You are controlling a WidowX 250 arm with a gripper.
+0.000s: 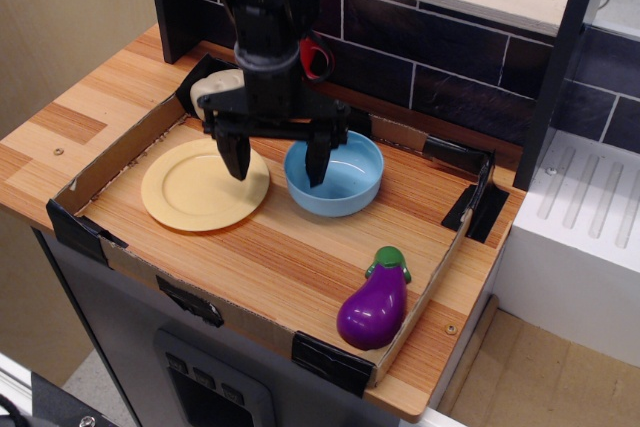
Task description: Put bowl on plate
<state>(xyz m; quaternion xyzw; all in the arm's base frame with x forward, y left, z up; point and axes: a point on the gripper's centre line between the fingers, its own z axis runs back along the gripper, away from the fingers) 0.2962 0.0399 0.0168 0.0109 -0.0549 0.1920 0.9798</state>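
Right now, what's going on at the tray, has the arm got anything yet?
Nothing is held yet. The gripper hangs open above the seam between the plate and the bowl, one finger over the plate's right edge and the other over the bowl's left rim. The light-blue bowl sits on the tray floor beside the pale yellow plate, not on it. A purple eggplant lies near the tray's front right corner, well away from both.

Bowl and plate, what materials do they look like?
Light-blue round bowl: glossy, smooth, with soft highlights; glazed ceramic or hard plastic, can't tell which. Pale yellow flat round plate: duller sheen, uniform colour; likely plastic, possibly matte ceramic.
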